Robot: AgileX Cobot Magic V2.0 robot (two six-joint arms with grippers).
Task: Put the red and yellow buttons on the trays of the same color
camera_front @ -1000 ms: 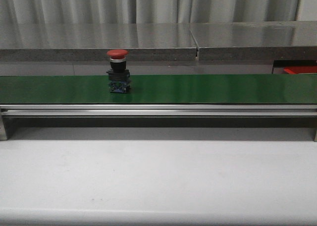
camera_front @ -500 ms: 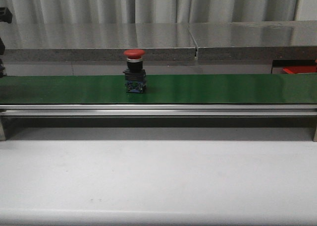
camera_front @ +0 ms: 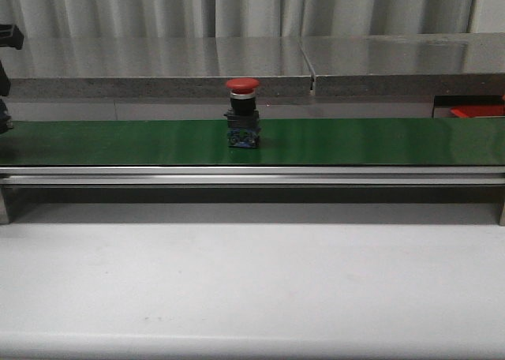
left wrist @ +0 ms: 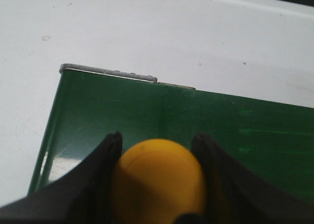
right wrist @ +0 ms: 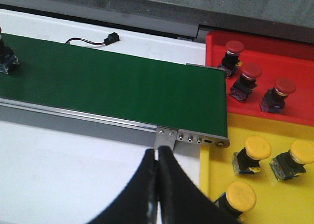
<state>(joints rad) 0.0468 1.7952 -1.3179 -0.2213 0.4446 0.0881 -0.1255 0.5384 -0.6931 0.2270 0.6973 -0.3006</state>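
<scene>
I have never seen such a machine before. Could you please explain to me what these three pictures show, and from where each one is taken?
It is a robot with two arms, each ending in a gripper with a camera on its wrist. The front view looks over a white table at a green conveyor belt carrying a red button. The left wrist view shows the left gripper closed on a yellow button above the belt's end. The right wrist view shows the right gripper, shut and empty, near the belt's other end, where a red tray holds three red buttons and a yellow tray three yellow ones.
</scene>
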